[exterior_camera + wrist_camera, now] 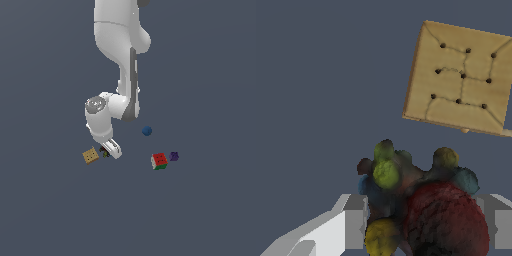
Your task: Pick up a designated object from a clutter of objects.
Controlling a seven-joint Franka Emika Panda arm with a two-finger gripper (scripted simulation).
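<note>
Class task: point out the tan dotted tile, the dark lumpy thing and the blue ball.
tan dotted tile (461,77), wrist view, middle of its top face.
dark lumpy thing (421,205), wrist view, its middle.
blue ball (146,131), exterior view, its centre.

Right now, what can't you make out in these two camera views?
- Dark lumpy thing: exterior view, mostly hidden behind the gripper.
- Gripper contact with it: wrist view, the fingertips show on each side of the lump, but not whether they touch it.
- Purple chunk: exterior view, too small for shape.
</note>
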